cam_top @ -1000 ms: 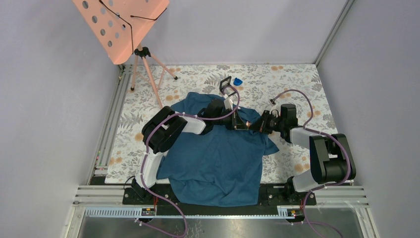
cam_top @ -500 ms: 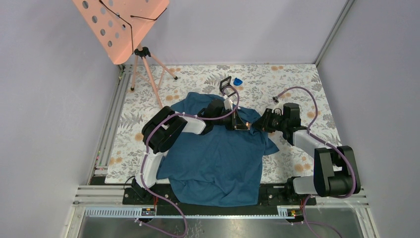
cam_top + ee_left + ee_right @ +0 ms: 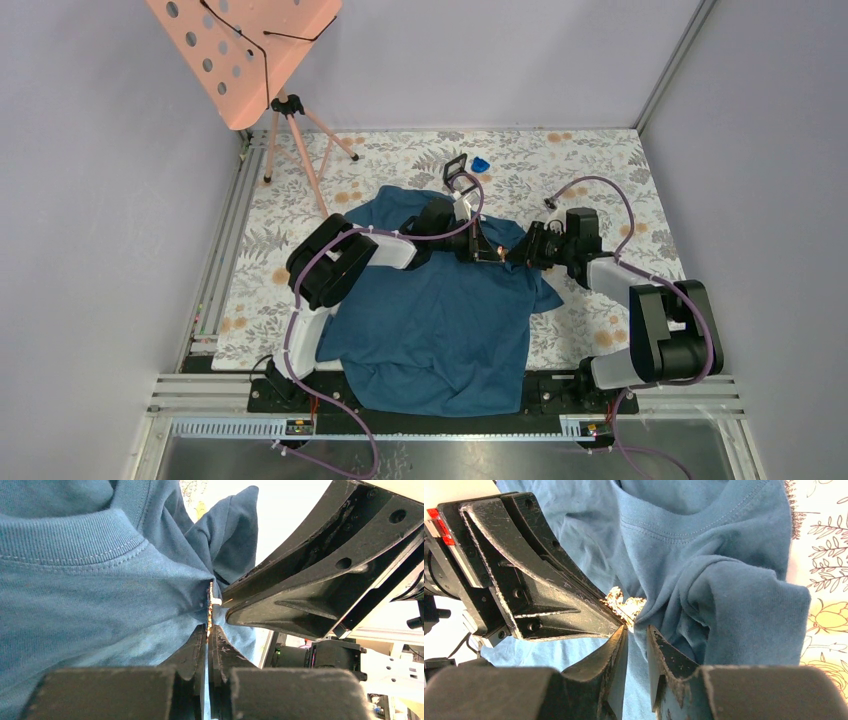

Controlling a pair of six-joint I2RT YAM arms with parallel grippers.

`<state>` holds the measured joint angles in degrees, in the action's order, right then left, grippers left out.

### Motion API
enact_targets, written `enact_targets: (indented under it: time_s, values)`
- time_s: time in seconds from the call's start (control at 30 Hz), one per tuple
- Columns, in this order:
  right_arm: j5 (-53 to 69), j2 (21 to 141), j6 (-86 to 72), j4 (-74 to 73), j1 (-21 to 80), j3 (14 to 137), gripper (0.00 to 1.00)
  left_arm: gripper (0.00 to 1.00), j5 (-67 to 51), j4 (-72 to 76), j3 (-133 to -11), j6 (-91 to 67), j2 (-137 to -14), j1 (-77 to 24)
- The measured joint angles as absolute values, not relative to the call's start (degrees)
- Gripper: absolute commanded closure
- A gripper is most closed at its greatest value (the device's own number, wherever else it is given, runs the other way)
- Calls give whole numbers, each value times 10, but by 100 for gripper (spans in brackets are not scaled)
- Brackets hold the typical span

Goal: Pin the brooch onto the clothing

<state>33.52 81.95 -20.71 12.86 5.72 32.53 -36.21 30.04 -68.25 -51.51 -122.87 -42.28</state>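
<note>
The teal T-shirt lies spread on the floral cloth, neck to the far side. Both grippers meet at its right shoulder. My left gripper is shut on the small silvery-gold brooch, held edge-on against a bunched fold of shirt. The brooch also shows in the right wrist view at the tips of the left fingers. My right gripper faces it from the right. Its jaws stand narrowly apart, with the shirt fold against the right finger. The right fingers almost touch the brooch.
A black square case and a small blue object lie on the floral cloth beyond the shirt. An orange music stand on a tripod stands at the far left. Walls close in on both sides.
The right arm's elbow swung out towards the near edge and came part way back. The right gripper shifted slightly beside the brooch. The left arm has stayed still.
</note>
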Motion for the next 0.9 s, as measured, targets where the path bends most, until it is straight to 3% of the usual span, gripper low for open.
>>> enact_targets:
  time_s: [0.6, 0.9]
  values:
    - [307, 835, -191, 110, 79, 349, 81, 100, -371, 269, -694, -508, -1229, -421]
    - [294, 835, -181, 99, 90, 356, 80, 100, -376, 248, -701, -502, -1228, -420]
